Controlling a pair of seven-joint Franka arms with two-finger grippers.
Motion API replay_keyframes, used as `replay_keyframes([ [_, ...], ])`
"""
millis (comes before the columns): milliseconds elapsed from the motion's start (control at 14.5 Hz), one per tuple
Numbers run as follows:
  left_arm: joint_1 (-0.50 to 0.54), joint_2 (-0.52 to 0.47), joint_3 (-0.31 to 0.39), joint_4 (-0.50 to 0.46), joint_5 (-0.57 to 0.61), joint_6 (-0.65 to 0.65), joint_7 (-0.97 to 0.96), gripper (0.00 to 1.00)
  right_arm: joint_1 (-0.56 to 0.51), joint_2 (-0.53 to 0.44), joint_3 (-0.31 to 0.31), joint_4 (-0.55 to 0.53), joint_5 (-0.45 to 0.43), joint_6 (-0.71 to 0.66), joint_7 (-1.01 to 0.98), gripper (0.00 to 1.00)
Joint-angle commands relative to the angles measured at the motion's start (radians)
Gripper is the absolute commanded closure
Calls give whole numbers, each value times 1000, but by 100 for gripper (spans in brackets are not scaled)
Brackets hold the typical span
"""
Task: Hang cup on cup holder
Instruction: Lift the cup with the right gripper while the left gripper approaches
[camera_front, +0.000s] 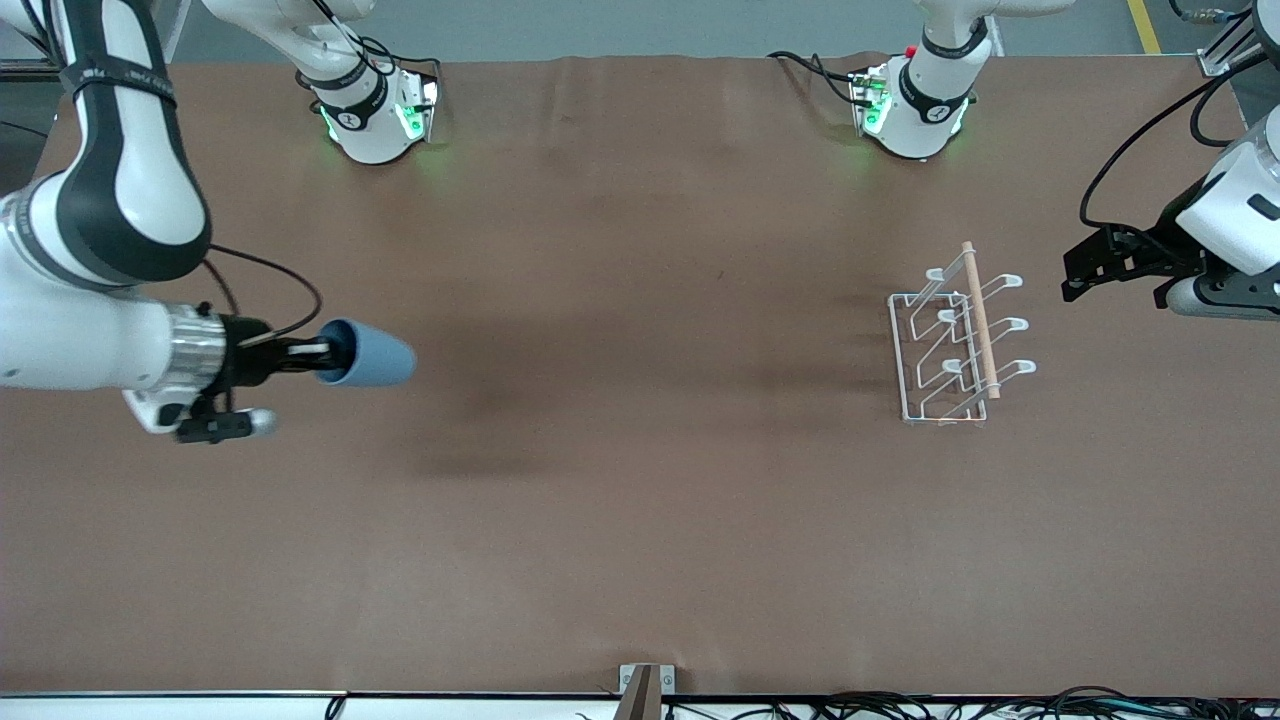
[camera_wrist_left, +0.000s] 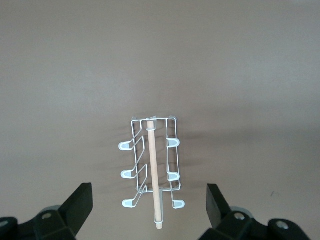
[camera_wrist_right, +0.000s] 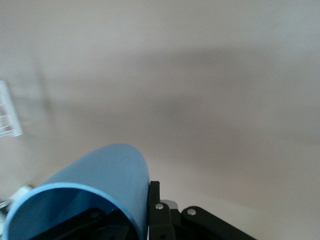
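The light-blue cup (camera_front: 368, 354) is held on its side, above the table at the right arm's end, its base pointing toward the middle. My right gripper (camera_front: 325, 352) is shut on the cup's rim wall, one finger inside and one outside; the cup fills the near part of the right wrist view (camera_wrist_right: 95, 190). The white wire cup holder (camera_front: 958, 335) with its wooden rod stands on the table toward the left arm's end; it also shows in the left wrist view (camera_wrist_left: 154, 167). My left gripper (camera_front: 1080, 272) is open and empty, up in the air beside the holder.
The brown table cover (camera_front: 640, 500) is bare between the cup and the holder. The two arm bases (camera_front: 375, 120) stand along the table edge farthest from the front camera. Cables run along the nearest edge.
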Motion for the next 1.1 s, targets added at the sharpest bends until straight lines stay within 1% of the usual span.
replay_keyframes([
  [0,-13,-6,-27,27,2,-21,10,0,-13,-9,67,-54,189,3,10,99],
  [138,-23,-4,-93,27,3,-37,16,0,-6,-8,107,-89,324,10,22,99],
  [206,-23,-4,-130,28,5,-63,28,0,0,-8,115,-100,384,9,30,99],
  [275,-20,-4,-162,30,3,-95,91,0,5,-8,124,-105,437,3,41,99],
  [344,-15,-7,-185,34,-6,-125,184,0,8,-8,150,-121,493,9,56,99],
  [413,-18,-7,-200,36,-13,-143,230,0,8,-5,179,-135,530,18,56,99],
  [550,-26,-3,-263,46,-47,-143,234,0,10,1,230,-170,612,87,56,99],
  [688,-33,19,-356,71,-49,-143,246,0,13,26,293,-192,691,165,55,99],
  [757,-33,27,-401,76,-50,-143,245,0,14,44,325,-190,722,187,53,99],
  [894,-35,36,-490,76,-76,-143,240,0,25,55,378,-194,739,271,55,99],
  [963,-35,42,-515,76,-128,-143,228,0,26,61,389,-195,739,288,55,99],
  [1032,-37,54,-524,74,-167,-143,231,0,28,63,389,-198,739,291,53,99],
])
